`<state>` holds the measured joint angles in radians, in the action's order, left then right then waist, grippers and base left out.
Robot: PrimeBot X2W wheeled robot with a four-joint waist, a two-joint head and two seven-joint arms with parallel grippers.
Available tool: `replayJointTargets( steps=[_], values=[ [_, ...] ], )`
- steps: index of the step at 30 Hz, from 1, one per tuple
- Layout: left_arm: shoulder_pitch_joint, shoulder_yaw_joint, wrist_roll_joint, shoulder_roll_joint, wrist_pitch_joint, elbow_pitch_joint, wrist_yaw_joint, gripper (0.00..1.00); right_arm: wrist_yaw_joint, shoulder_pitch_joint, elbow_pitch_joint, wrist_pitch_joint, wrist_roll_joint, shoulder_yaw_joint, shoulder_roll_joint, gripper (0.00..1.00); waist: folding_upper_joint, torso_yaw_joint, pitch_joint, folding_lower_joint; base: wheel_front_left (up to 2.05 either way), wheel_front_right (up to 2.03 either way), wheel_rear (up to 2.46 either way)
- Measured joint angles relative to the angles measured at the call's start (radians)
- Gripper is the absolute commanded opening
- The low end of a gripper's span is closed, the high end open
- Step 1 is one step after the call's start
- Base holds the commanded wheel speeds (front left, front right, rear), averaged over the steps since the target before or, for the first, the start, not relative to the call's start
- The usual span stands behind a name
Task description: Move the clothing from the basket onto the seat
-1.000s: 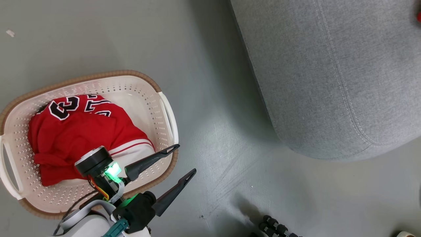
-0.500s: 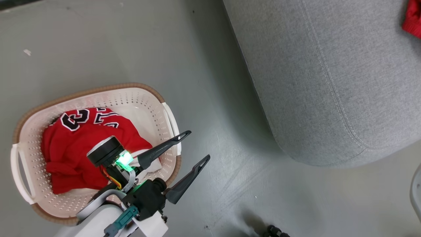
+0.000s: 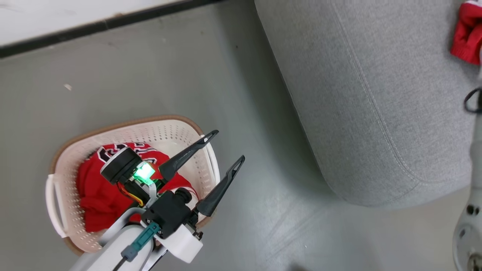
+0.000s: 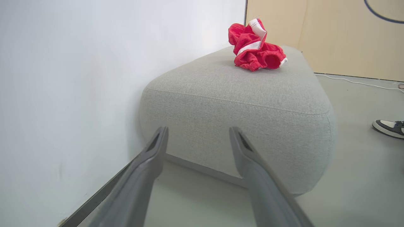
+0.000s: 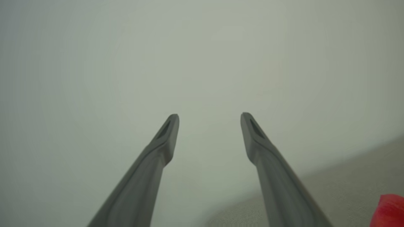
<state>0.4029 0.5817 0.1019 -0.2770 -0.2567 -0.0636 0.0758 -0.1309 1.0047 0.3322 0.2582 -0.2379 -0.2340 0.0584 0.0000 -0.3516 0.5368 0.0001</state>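
Note:
The cream basket (image 3: pixel 124 123) stands on the floor at the lower left, with a red jersey (image 3: pixel 94 188) bunched inside; its black-and-white numerals peek out behind my left wrist. My left gripper (image 3: pixel 227 146) hovers open and empty above the basket's right end, fingers pointing toward the grey seat (image 3: pixel 376 94). Red shorts (image 3: pixel 467 34) with white trim lie crumpled on the seat's top. In the left wrist view the open left gripper (image 4: pixel 199 129) faces the seat (image 4: pixel 236 94) and the shorts (image 4: pixel 255 47). My right gripper (image 5: pixel 210 116) is open and empty before a pale wall, above the seat (image 5: pixel 347 176).
A white wall with a dark baseboard (image 3: pixel 113 23) runs behind the basket and the seat. My pale right forearm (image 3: pixel 469 210) rises along the right edge. A person's shoe (image 4: pixel 389 127) and a white cable (image 4: pixel 356 82) lie on the floor beyond the seat.
The head camera has tilted, bringing more of the wall, the shorts and my right forearm into view. My left gripper has lifted higher over the basket's right end, still open and empty.

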Motion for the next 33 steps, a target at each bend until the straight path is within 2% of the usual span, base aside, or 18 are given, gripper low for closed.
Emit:
replayJointTargets(
  steps=[5,9,14,20,26,33],
  values=[
    [-0.005,-0.036,0.023,0.026,0.000,0.011,-0.012,1.00,0.000,-0.084,-0.017,0.000,0.000,0.161,0.000,1.00,0.0000,0.022,-0.051,0.0000,0.00,0.00,0.00],
    [-0.018,-0.057,0.023,0.034,0.000,0.015,-0.022,1.00,0.000,-0.124,-0.038,0.000,0.001,0.238,0.001,1.00,0.0000,0.037,-0.083,0.0000,0.00,0.00,0.00],
    [-0.050,-0.113,0.052,0.074,0.000,0.016,-0.057,1.00,-0.001,-0.198,-0.074,0.000,0.015,0.372,0.012,1.00,0.0000,0.062,-0.135,0.0000,0.00,0.00,0.00],
    [-0.090,-0.200,0.075,0.099,0.000,0.017,-0.092,1.00,-0.001,-0.302,-0.100,0.000,0.022,0.463,0.027,1.00,0.0000,0.095,-0.198,0.0000,0.00,0.00,0.00],
    [-0.150,-0.272,0.087,0.124,0.000,0.035,-0.127,1.00,-0.001,-0.410,-0.102,0.000,0.000,0.475,0.024,1.00,0.0000,0.131,-0.258,0.0000,0.00,0.00,0.00],
    [-0.219,-0.342,0.101,0.156,0.000,0.062,-0.144,1.00,-0.001,-0.517,-0.101,0.000,0.000,0.483,0.026,1.00,0.0000,0.177,-0.324,0.0000,0.00,0.00,0.00]
  ],
)
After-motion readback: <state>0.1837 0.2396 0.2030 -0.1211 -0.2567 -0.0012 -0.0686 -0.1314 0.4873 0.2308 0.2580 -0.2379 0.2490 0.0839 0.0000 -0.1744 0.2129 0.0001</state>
